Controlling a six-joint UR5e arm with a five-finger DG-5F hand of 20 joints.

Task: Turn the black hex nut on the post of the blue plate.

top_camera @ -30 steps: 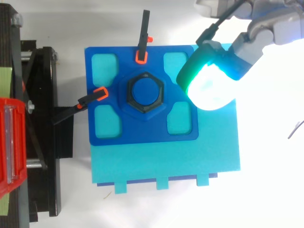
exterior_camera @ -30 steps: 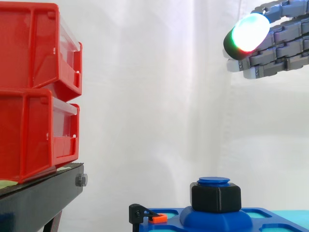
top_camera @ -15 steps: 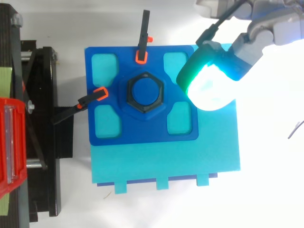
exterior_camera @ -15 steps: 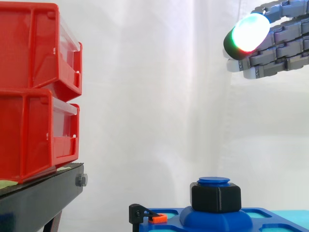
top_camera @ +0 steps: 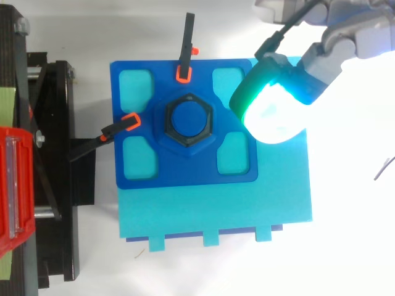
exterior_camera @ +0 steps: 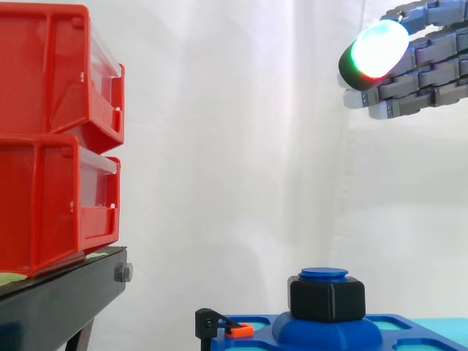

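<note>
Robotics lab test bench. Evidence: white curtain [exterior_camera: 241,146] backdrop; stacked red bins [exterior_camera: 51,139] on black stand [exterior_camera: 58,307]; blue plate [top_camera: 185,169] fixed by orange-tipped clamps [top_camera: 183,74] on cyan base [top_camera: 216,213].

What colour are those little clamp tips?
The clamp tips are orange; the top view shows them best.

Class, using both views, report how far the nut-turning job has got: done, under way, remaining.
Done: nothing visible; the black hex nut sits untouched on the post of the blue plate. Under way: the hand hovers open, high above and to the side. Left: descend, grip the nut, turn it.
</note>
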